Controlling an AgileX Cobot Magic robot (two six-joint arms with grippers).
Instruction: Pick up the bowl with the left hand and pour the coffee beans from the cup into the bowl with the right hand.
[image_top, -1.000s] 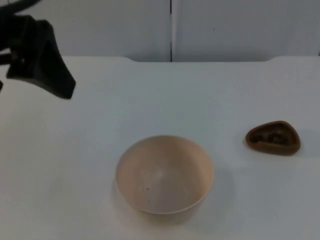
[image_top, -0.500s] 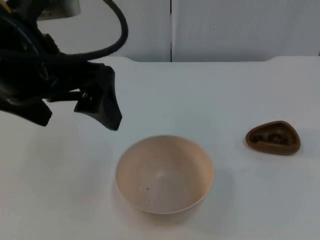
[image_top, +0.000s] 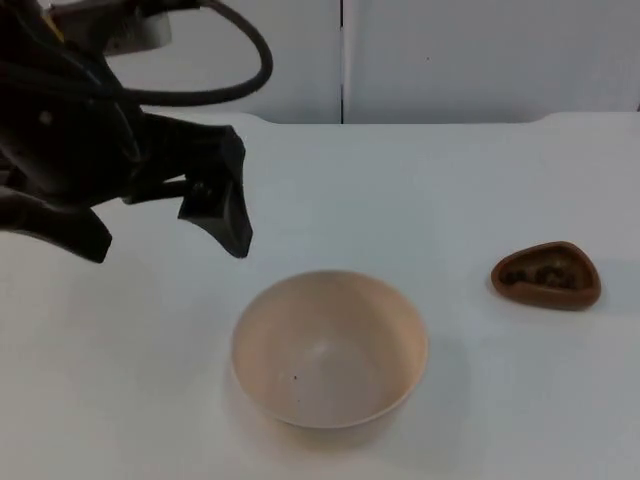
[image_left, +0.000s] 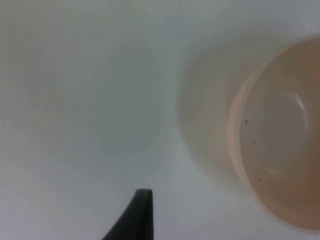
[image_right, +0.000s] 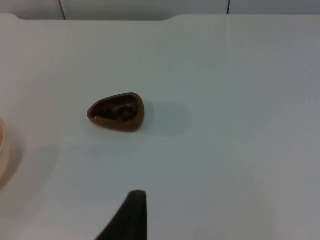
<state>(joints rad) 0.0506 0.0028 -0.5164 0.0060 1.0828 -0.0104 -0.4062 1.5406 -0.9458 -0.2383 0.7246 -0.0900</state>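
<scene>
Bowl (image_top: 330, 348), pale peach and upright, stands on the white surface (image_top: 420, 190) near the front in the top view, with a few dark specks inside. Well apart to its right sits the small brown cup (image_top: 546, 275), dark beans showing in it. The left gripper (image_top: 165, 225) hangs above the surface just behind and left of the bowl, not touching it; its fingers (image_top: 225, 215) stand spread apart.

From the left wrist, the bowl (image_left: 280, 135) lies beyond one black fingertip (image_left: 137, 215).

From the right wrist, the cup (image_right: 117, 111) sits alone on the surface, a bowl edge (image_right: 2, 150) nearby. Whether the right gripper's fingers are spread or closed, I cannot tell.
</scene>
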